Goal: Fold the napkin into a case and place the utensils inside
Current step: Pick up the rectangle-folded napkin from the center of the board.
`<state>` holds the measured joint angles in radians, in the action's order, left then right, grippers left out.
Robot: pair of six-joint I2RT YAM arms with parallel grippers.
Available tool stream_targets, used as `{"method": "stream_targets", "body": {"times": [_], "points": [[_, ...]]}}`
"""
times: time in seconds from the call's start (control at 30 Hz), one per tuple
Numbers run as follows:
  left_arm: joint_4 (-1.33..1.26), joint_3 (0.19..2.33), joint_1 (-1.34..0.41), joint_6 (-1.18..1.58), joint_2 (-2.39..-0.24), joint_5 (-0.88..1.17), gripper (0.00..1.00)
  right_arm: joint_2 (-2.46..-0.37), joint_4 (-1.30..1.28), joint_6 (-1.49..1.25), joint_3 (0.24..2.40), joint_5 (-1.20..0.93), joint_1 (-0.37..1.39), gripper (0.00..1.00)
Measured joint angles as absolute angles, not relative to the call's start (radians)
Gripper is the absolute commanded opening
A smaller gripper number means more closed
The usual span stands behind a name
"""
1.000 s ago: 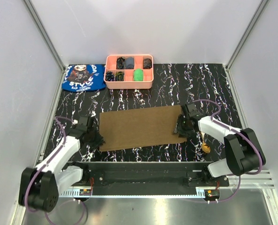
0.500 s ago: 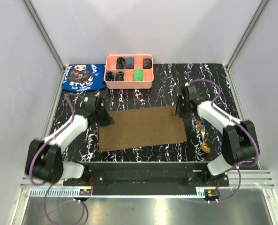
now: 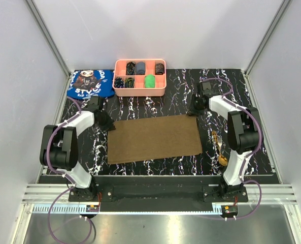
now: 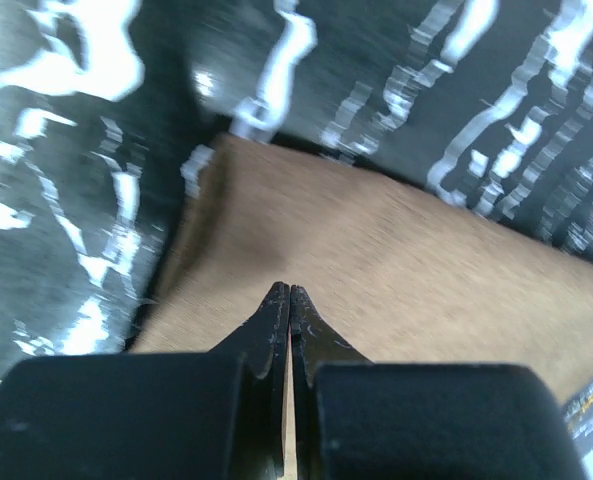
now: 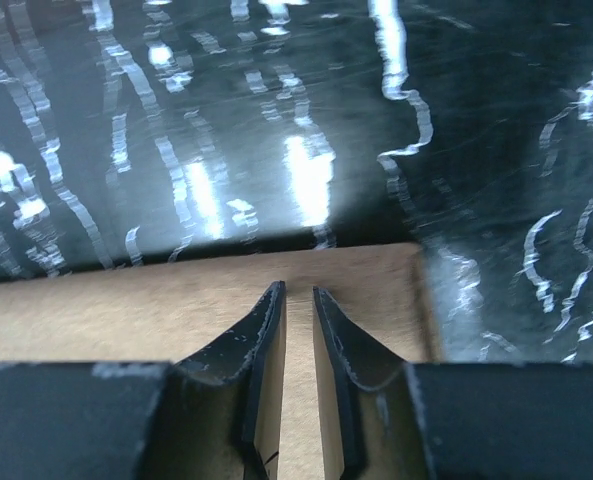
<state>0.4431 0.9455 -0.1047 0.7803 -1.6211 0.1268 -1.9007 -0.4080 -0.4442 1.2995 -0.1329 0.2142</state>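
The olive-brown napkin (image 3: pixel 155 138) lies flat in the middle of the black marbled table. My left gripper (image 3: pixel 107 124) is at its far left corner. In the left wrist view that gripper (image 4: pixel 290 291) is shut tip to tip, low over the napkin (image 4: pixel 406 270) just inside the corner, with no cloth visibly caught. My right gripper (image 3: pixel 193 113) is at the far right corner. In the right wrist view it (image 5: pixel 298 291) keeps a narrow gap, and the napkin (image 5: pixel 126 300) shows through. The gold utensils, a fork (image 3: pixel 215 138) and a spoon (image 3: pixel 223 159), lie right of the napkin.
A pink compartment tray (image 3: pixel 140 93) with small dark and green items stands at the back centre. A blue printed cloth (image 3: pixel 89 84) lies to its left. White walls close in the table on three sides.
Both arms have swung from the napkin's near corners to its far corners. The left jaws have shut and the right jaws have narrowed. The napkin lies as before.
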Motion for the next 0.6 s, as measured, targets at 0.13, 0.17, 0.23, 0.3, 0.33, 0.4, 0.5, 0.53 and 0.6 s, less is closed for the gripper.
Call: {"method": "stream_targets", "body": {"times": [0.13,0.17,0.23,0.3,0.33,0.4,0.5,0.53,0.6], "points": [[0.448,0.959,-0.083,0.772,-1.672,0.119,0.0,-1.938,-0.407,-0.442,1.302,-0.138,0.189,0.25],[0.451,0.966,-0.081,0.77,-1.684,0.113,0.0,-1.948,-0.405,-0.44,1.305,-0.141,0.184,0.25],[0.455,0.984,-0.078,0.764,-1.708,0.104,0.0,-1.971,-0.392,-0.432,1.313,-0.144,0.173,0.24],[0.46,1.011,-0.074,0.763,-1.735,0.101,0.0,-1.998,-0.385,-0.422,1.331,-0.144,0.168,0.25],[0.458,1.024,-0.07,0.762,-1.746,0.101,0.0,-2.009,-0.385,-0.415,1.345,-0.152,0.164,0.25],[0.451,1.037,-0.06,0.759,-1.755,0.097,0.01,-2.028,-0.371,-0.4,1.37,-0.151,0.161,0.29],[0.453,1.04,-0.054,0.746,-1.753,0.073,0.09,-2.032,-0.363,-0.381,1.376,-0.15,0.161,0.44],[0.456,1.04,-0.06,0.735,-1.747,0.058,0.11,-2.03,-0.364,-0.38,1.376,-0.152,0.161,0.49],[0.469,1.04,-0.078,0.713,-1.718,0.019,0.14,-2.012,-0.382,-0.377,1.374,-0.147,0.161,0.66]]}}
